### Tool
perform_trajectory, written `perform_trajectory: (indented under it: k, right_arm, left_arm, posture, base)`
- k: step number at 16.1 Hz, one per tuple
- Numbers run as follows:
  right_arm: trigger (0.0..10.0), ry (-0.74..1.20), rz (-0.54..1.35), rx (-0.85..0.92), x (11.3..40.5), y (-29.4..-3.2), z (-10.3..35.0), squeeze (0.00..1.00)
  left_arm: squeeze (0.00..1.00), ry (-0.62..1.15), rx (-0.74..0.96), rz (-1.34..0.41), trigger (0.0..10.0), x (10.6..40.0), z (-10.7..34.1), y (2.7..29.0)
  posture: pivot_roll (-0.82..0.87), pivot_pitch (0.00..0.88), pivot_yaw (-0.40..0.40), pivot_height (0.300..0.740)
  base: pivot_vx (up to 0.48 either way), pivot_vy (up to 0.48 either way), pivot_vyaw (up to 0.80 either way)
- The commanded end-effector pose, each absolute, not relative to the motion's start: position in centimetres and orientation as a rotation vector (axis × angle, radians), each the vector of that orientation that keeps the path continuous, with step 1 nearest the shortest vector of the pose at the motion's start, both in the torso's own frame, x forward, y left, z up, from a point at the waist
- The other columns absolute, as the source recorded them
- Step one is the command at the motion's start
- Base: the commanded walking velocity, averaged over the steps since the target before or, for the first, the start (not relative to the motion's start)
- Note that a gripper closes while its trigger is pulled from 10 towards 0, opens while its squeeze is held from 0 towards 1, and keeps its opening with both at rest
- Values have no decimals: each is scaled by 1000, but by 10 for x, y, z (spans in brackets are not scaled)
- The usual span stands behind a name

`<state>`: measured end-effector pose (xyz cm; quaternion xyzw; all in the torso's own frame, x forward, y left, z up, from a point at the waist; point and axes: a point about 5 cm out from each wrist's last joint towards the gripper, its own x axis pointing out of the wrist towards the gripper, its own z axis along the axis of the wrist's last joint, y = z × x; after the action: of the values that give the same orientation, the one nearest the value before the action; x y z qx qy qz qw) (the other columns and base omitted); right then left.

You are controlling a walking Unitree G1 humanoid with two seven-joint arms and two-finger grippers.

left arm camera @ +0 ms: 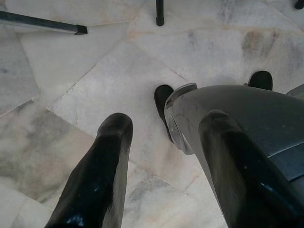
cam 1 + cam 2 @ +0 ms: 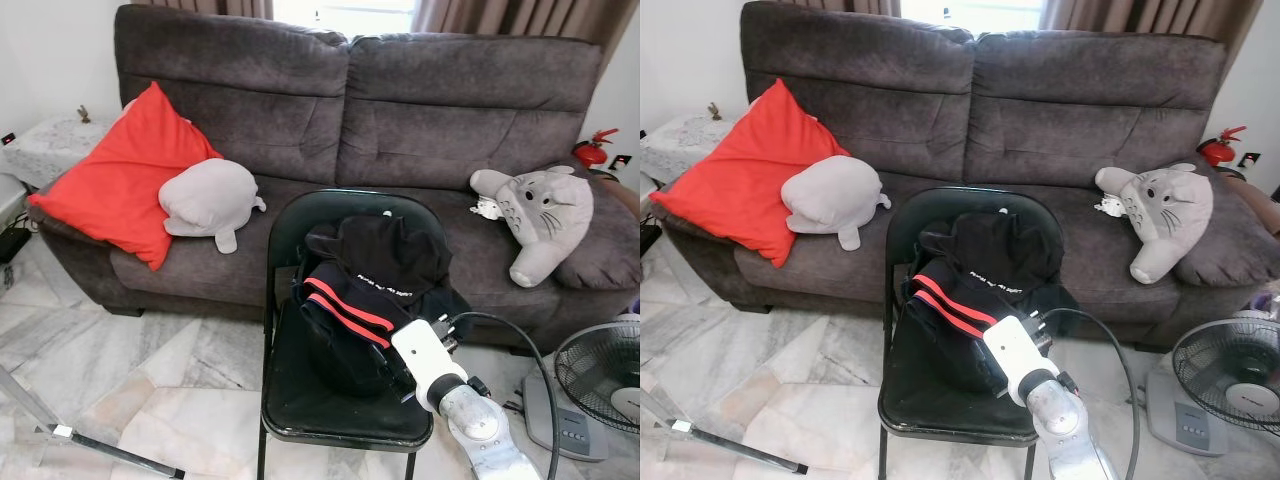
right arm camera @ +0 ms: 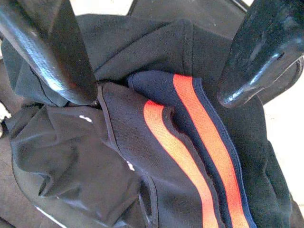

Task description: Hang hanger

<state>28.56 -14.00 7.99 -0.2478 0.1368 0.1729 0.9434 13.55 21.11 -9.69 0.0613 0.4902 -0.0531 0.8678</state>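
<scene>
A black garment [image 2: 375, 285] with red stripes lies heaped on a black folding chair [image 2: 330, 405] in front of the sofa. A small white tip [image 2: 386, 213] pokes out at the top of the heap; I cannot tell whether it is a hanger's hook. My right arm [image 2: 440, 370] reaches over the seat from the front right. Its gripper [image 3: 156, 95] is open just above the garment, one finger on each side of the red-striped band [image 3: 190, 142]. My left gripper [image 1: 166, 121] hangs open over the marble floor beside my own grey leg [image 1: 247, 123].
A dark sofa [image 2: 420, 120] stands behind the chair, with a red cushion [image 2: 120, 175], a pale grey plush [image 2: 210, 200] and a grey cat-like plush [image 2: 540, 215] on it. A floor fan [image 2: 600, 385] stands at the right. A metal bar [image 2: 100, 445] lies on the floor at the left.
</scene>
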Motion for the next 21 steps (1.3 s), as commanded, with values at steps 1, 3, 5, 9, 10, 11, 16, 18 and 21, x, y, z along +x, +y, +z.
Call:
perform_trajectory:
  k: [1, 3, 5, 9, 10, 11, 16, 18, 21]
  right_arm:
    - [10000, 273, 346, -561, 290, -141, 87, 0]
    - [10000, 275, 342, -570, 294, -140, 91, 0]
    - [10000, 247, 330, -574, 300, -140, 98, 0]
    - [10000, 247, 312, -565, 305, -140, 100, 0]
    - [10000, 256, 309, -566, 307, -141, 98, 0]
    - [10000, 269, 309, -568, 310, -141, 95, 0]
    - [10000, 242, 303, -570, 329, -135, 102, 0]
    - [10000, 221, 311, -571, 333, -133, 106, 0]
    - [10000, 233, 272, -589, 336, -140, 103, 0]
  left_arm:
    - [0, 1062, 107, -132, 10000, 128, -101, 205]
    - [0, 1061, 106, -129, 10000, 128, -101, 205]
    - [0, 1061, 105, -125, 10000, 128, -101, 205]
    - [0, 1063, 104, -128, 10000, 128, -101, 205]
    - [0, 1063, 104, -129, 10000, 128, -101, 205]
    - [0, 1064, 104, -132, 10000, 129, -101, 205]
    - [0, 1063, 105, -130, 10000, 128, -101, 205]
    - [0, 1063, 104, -129, 10000, 128, -101, 205]
    - [0, 1063, 104, -133, 10000, 128, -101, 205]
  posture:
    - [59, 24, -36, 740]
    - [61, 23, -36, 740]
    - [61, 26, -36, 740]
    - [62, 28, -33, 740]
    - [61, 30, -32, 740]
    - [59, 31, -29, 740]
    - [70, 32, -30, 740]
    - [72, 32, -30, 740]
    - [70, 33, -29, 740]
  base:
    - [0, 0, 0]
    - [0, 0, 0]
    - [0, 0, 0]
    - [0, 0, 0]
    - [0, 0, 0]
    - [0, 0, 0]
    - [0, 0, 0]
    - [0, 0, 0]
    - [0, 0, 0]
